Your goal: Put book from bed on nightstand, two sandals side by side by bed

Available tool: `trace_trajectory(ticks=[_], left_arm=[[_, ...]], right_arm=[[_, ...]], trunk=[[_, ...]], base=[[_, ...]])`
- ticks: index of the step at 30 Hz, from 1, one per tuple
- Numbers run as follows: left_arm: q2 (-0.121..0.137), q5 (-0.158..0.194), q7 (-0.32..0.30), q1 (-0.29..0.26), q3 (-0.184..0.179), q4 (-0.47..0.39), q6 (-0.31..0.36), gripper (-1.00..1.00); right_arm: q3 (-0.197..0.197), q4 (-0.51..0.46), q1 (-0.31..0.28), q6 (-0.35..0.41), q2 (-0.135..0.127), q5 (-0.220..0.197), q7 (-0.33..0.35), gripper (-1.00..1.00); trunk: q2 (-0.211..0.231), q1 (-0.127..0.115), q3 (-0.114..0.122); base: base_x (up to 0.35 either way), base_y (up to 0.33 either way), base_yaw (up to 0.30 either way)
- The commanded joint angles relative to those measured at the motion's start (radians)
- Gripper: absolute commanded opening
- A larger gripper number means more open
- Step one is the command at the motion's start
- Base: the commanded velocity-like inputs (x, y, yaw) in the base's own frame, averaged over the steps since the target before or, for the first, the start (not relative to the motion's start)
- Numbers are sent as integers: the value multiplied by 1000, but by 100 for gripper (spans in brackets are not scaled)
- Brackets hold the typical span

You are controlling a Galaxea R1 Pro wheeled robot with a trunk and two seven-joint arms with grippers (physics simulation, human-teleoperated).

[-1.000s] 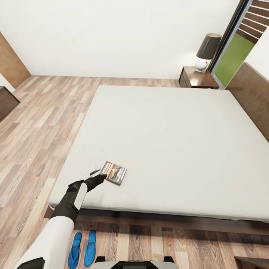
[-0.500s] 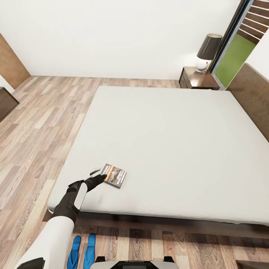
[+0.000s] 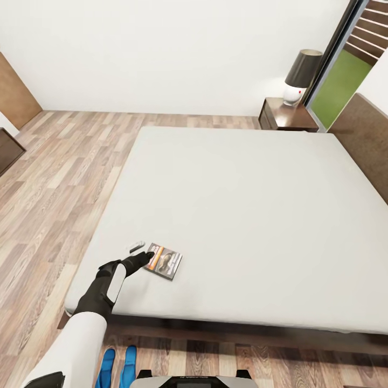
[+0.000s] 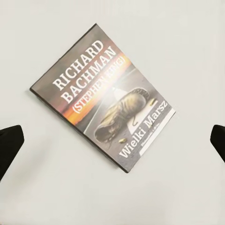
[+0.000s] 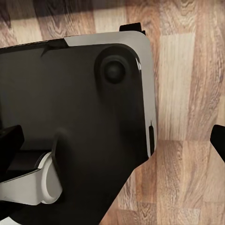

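Head view first: the book (image 3: 164, 261) lies flat on the bed (image 3: 242, 215), pretty close to the near-left corner of the mattress, so there's only a short strip of mattress between it and the foot edge. Past it the pale mattress runs wide open toward the headboard (image 3: 364, 140) on the right. The left claw (image 3: 143, 253) hangs right at the book's left edge with its fingers spread wide, nothing pinched; I can't tell if a fingertip (image 3: 147, 257) actually touches the cover. Down on the wood floor (image 3: 54, 178), just beside the bed's foot, the two sandals (image 3: 117, 366) sit side by side, partly cut off by the frame edge. The nightstand (image 3: 285, 116) is way over at the far corner by the headboard, with a lamp (image 3: 300, 75) on top, beside the window (image 3: 345, 70). Lots of bare floor along the bed's left side.

Left wrist view looks straight onto the cover: "RICHARD BACHMAN", "(STEPHEN KING)" in the orange band, and "Wielki Marsz" along the lower edge, with a boot picture. Smaller print is unreadable.

Right wrist view has the right claw (image 5: 112, 140) spread too, its two dark tips far apart, over the robot's base (image 5: 75, 117) and floor planks.
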Motion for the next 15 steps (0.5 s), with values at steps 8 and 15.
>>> trace_trajectory(ticks=[8,15], left_arm=[[-1,6,-35,-1,7,-1,7,100],[6,7,-99,-2,12,-23,5,100]], right_arm=[[-8,4,-1,-7,-1,9,0,100],[-8,4,-1,-7,-2,9,1,100]], trunk=[[-2,1,-1],[-2,1,-1]], base=[[5,0,0],[0,0,0]])
